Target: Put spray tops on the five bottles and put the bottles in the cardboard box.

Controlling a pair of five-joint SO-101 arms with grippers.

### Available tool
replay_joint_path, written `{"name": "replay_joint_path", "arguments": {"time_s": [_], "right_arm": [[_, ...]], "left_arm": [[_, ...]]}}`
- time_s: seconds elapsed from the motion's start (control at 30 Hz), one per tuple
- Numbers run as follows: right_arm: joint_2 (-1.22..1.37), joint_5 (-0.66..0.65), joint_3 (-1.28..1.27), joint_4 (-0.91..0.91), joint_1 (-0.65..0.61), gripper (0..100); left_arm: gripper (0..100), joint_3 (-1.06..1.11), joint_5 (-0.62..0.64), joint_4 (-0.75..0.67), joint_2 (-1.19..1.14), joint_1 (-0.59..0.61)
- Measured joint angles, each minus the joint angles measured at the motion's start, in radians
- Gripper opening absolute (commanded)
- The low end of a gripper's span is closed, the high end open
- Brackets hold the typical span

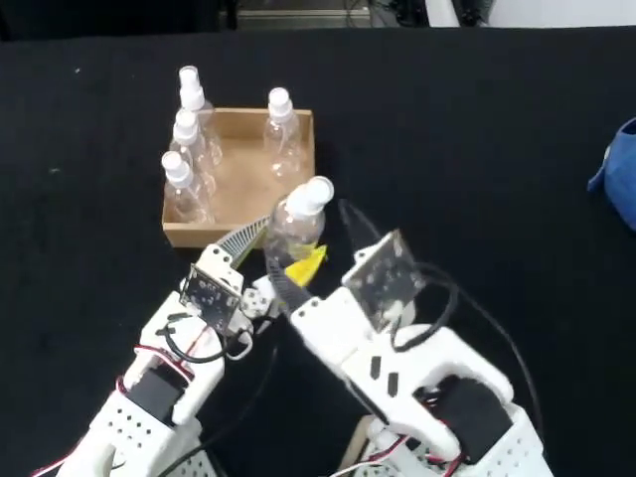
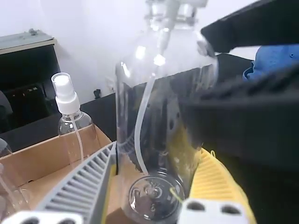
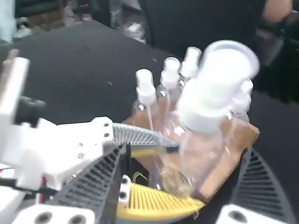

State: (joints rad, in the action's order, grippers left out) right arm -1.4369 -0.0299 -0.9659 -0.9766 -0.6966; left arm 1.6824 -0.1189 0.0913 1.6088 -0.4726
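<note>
L arm's fingers [image 2: 79, 186], one grey ribbed & one yellow, are clenched on the lower body of a clear bottle [image 1: 295, 227]. It sits btwn them, tilted, w/ its white spray top [image 1: 314, 192] on & pointing away from the arms. R arm's fingers [image 3: 100, 179], dark & ribbed, are spread wide, one on each side of the same bottle, w/ gaps showing btwn them & the plastic. Just beyond both sets of fingers is the cardboard box [image 1: 243, 174], its near corner right beside the gripped bottle. In the box stand four more bottles [image 1: 189, 149], all w/ spray tops: three in a line on the L fingers' side, one at the far corner. All rests on a black worktop [image 1: 477, 149]. A blue object [image 1: 621, 179] lies well off to the R of the fingers.
</note>
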Motion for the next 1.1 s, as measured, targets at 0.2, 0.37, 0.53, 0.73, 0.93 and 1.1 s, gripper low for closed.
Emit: {"name": "replay_joint_path", "arguments": {"time_s": [0.2, 0.37, 0.53, 0.73, 0.93, 1.1], "right_arm": [[-0.008, 0.000, -0.120, 0.133, 0.034, 31.9], [-0.009, 0.000, -0.152, 0.199, 0.064, 31.9], [-0.009, 0.000, -0.152, 0.215, 0.063, 31.8], [-0.009, 0.000, -0.161, 0.216, 0.063, 27.4], [-0.009, 0.000, -0.161, 0.227, 0.064, 16.2], [-0.023, -0.002, -0.198, 0.273, 0.068, 15.8]], "left_arm": [[3, 0.000, 0.000, 0.000, 0.000, 0.002], [3, 0.000, 0.000, 0.000, 0.000, 0.002], [3, 0.000, 0.000, 0.000, 0.000, 0.002], [3, 0.000, 0.000, 0.000, 0.000, 0.002], [3, 0.000, 0.000, 0.000, 0.000, 0.002], [3, 0.000, 0.006, 0.000, 0.000, 0.005]]}}
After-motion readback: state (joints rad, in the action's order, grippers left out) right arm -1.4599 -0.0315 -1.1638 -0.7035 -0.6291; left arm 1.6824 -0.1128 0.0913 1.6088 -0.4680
